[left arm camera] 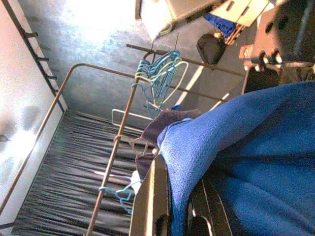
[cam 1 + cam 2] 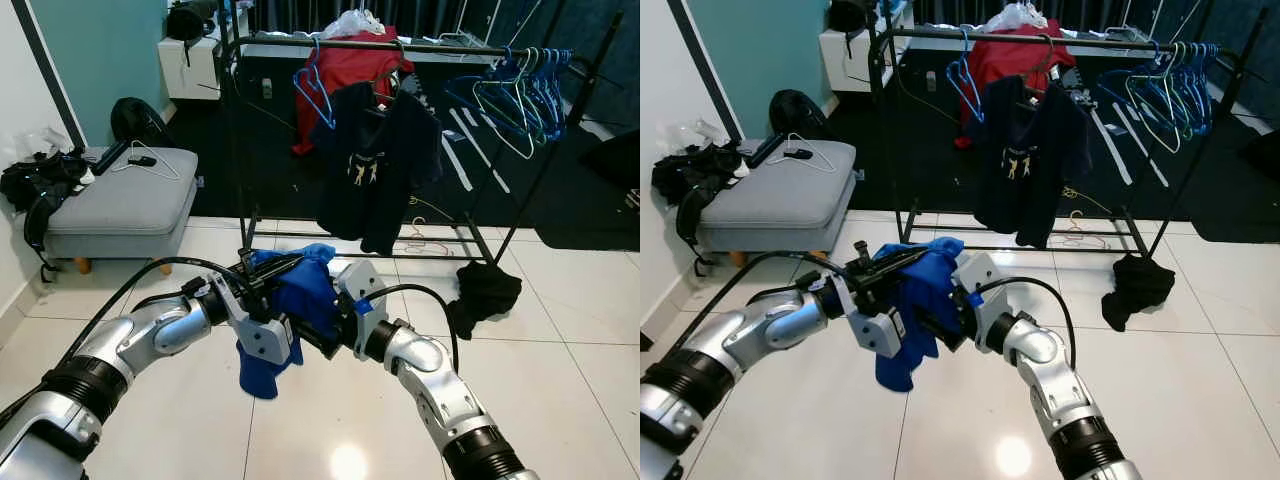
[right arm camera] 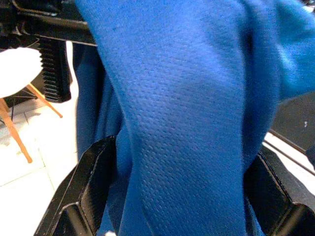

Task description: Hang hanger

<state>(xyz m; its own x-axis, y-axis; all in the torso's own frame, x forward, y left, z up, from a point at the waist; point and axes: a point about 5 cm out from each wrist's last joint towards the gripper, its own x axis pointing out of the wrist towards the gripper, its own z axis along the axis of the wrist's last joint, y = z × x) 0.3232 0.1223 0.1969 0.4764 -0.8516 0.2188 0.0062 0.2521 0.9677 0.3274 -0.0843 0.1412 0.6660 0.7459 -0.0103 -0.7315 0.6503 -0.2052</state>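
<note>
Both grippers, left gripper (image 2: 262,283) and right gripper (image 2: 322,335), are closing on a blue garment (image 2: 300,300) bunched between them at chest height, well short of the clothes rack (image 2: 400,47); its loose hem is dangling, likely snagging or slipping, and whether a hanger sits inside is unclear.

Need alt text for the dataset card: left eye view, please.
The left pincer holds, and the right one is open around, a blue garment over white tiles. Behind is a black rack with a dark shirt and blue hangers; a grey ottoman stands left.
</note>
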